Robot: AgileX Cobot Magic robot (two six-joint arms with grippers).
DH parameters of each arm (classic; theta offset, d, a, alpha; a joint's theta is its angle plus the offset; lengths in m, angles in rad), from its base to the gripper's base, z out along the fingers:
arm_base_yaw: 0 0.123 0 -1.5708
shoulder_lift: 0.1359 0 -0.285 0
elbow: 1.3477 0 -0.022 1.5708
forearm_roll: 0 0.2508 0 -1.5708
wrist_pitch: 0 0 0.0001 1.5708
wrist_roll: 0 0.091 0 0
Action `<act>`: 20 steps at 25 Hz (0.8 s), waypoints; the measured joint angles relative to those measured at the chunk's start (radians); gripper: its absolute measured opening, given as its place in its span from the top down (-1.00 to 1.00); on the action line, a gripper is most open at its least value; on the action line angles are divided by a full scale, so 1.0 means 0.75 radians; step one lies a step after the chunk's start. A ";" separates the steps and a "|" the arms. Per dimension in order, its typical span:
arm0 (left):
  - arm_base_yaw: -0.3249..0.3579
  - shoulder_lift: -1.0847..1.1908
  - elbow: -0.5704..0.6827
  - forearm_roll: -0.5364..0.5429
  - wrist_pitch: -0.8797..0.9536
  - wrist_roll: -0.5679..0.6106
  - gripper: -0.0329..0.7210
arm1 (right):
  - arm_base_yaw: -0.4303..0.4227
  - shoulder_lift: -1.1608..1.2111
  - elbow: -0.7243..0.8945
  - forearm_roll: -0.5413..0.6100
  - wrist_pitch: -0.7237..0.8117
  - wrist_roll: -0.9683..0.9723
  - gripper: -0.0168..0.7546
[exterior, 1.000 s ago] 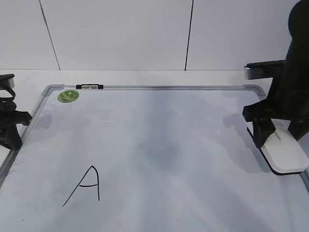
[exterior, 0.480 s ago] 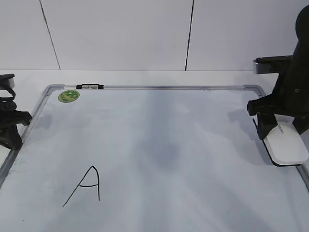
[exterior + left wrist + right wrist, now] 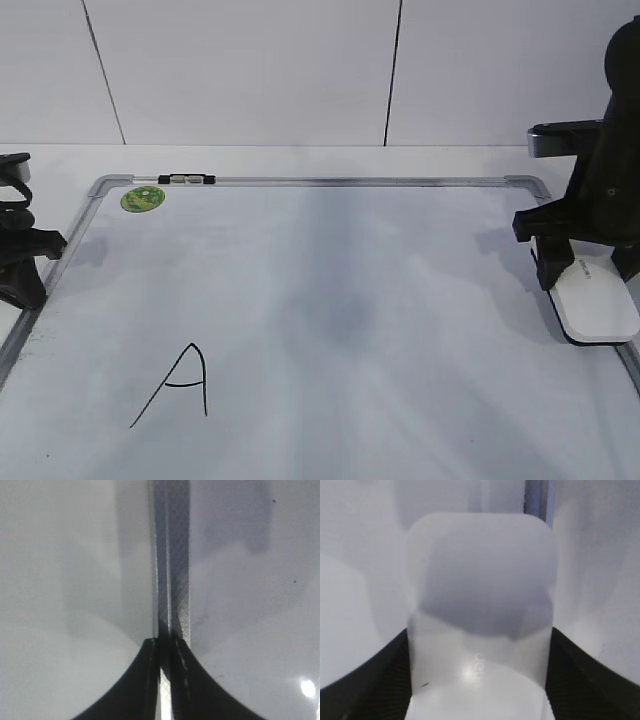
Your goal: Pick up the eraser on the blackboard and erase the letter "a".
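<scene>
My right gripper (image 3: 585,268) clamped the eraser (image 3: 594,306) at the board's (image 3: 330,181) right edge, ready to wipe; left gripper (image 3: 165,647) idled pinched together, frame's left.

Blackboards: one blackboard (image 3: 330,300) under me.
Erasers: one eraser (image 3: 594,305), white, at the board's right edge.
Letters: one that I can see, a capital "A" (image 3: 175,385).
Green stickers: one green sticker (image 3: 142,198).
Clips: one clip (image 3: 186,179) on the top frame.
My grippers: two, my left gripper (image 3: 22,262) and my right gripper (image 3: 585,245).
</scene>
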 joint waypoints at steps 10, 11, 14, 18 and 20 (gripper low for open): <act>0.000 0.000 0.000 0.000 0.000 0.000 0.83 | 0.000 0.051 0.000 -0.039 -0.037 0.008 -0.53; 0.000 0.000 0.000 0.000 0.000 0.000 0.83 | 0.000 0.063 0.000 -0.044 -0.041 0.008 -0.53; 0.000 0.000 0.000 0.000 0.000 0.000 0.83 | 0.000 0.082 0.000 -0.044 -0.053 0.008 -0.53; 0.000 0.000 0.000 0.000 0.000 0.000 0.83 | 0.000 0.084 0.000 -0.044 -0.063 0.009 -0.53; 0.000 0.000 0.000 0.000 0.000 0.000 0.83 | 0.000 0.084 0.000 -0.044 -0.070 0.009 -0.53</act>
